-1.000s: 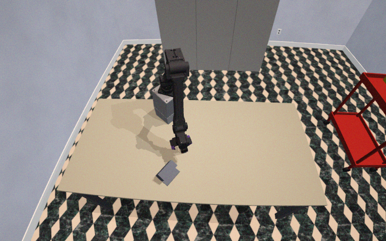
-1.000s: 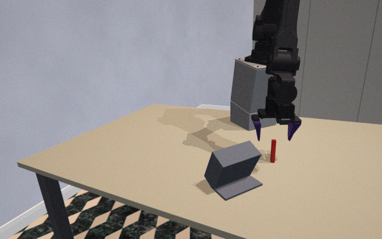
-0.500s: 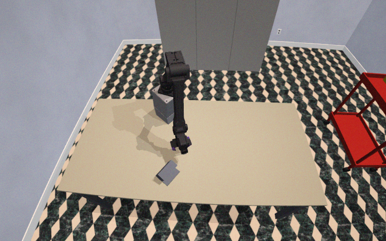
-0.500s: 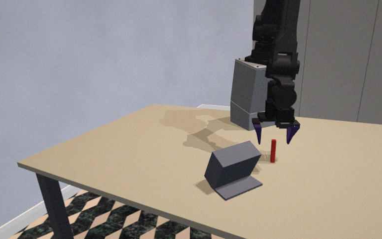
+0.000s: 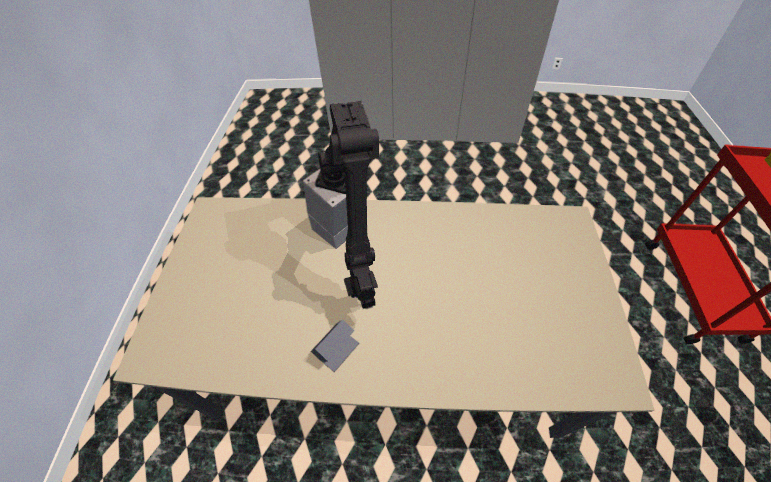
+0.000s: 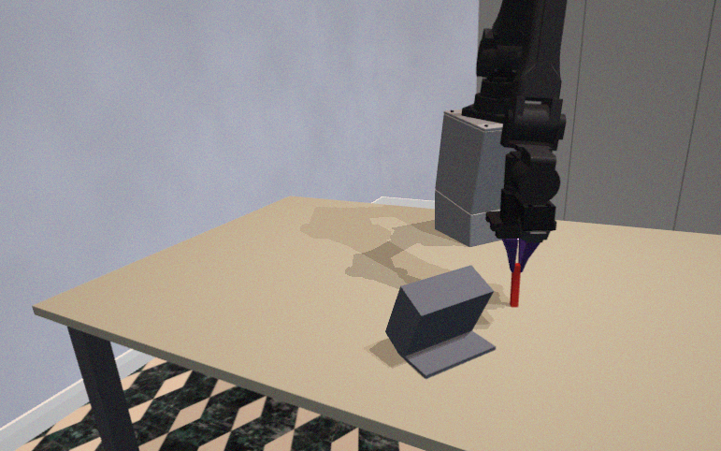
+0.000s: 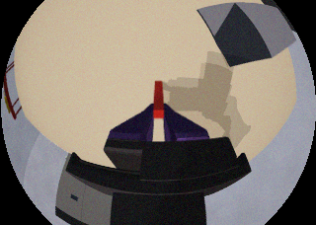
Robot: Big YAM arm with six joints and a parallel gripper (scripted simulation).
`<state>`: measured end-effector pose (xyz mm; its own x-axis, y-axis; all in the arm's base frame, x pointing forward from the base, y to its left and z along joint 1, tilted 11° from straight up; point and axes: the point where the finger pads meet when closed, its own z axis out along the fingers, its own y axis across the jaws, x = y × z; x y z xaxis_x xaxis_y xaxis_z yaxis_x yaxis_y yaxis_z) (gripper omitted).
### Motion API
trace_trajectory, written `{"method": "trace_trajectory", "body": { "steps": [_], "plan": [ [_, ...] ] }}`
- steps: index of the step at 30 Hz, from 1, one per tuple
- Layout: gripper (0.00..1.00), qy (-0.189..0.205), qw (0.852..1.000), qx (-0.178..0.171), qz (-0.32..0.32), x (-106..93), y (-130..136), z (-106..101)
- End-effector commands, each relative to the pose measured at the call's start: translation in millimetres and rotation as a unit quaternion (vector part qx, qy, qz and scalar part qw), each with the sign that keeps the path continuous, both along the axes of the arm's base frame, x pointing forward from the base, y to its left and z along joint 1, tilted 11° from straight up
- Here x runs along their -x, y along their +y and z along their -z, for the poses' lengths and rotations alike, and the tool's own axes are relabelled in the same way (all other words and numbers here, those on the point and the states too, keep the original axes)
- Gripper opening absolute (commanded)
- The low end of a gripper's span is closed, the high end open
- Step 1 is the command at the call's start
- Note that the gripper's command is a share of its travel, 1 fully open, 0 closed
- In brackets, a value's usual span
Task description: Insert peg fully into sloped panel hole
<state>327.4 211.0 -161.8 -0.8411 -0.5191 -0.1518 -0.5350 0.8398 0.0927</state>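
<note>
Gripper (image 6: 518, 263): dark arm pointing straight down, purple fingers (image 6: 526, 253) clamped on the top end of the peg. Peg (image 6: 514, 288): red, upright, lower end at or just above the table, so likely gripped high to leave its length free for insertion. Sloped panel (image 6: 436, 313): grey wedge on a flat foot, just beside the peg; its hole is not visible in any view. Table (image 6: 211, 291): tan top carrying all items. Pedestal (image 6: 464, 179): grey block under the arm at the far edge. Judgement: grasp made, lift and tilt to match the slope come next.
</note>
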Motion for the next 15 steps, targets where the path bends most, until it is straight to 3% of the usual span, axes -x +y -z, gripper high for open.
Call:
{"method": "trace_trajectory", "body": {
  "steps": [1, 6, 15],
  "plan": [
    [0.0, -0.003, 1.0, -0.002, 0.0, -2.1, 1, -2],
    [0.0, -0.004, 1.0, -0.002, 0.001, -1.8, 0, -6],
    [0.0, -0.008, 1.0, -0.004, 0.004, 1.9, -7, -52]
  ]
}}
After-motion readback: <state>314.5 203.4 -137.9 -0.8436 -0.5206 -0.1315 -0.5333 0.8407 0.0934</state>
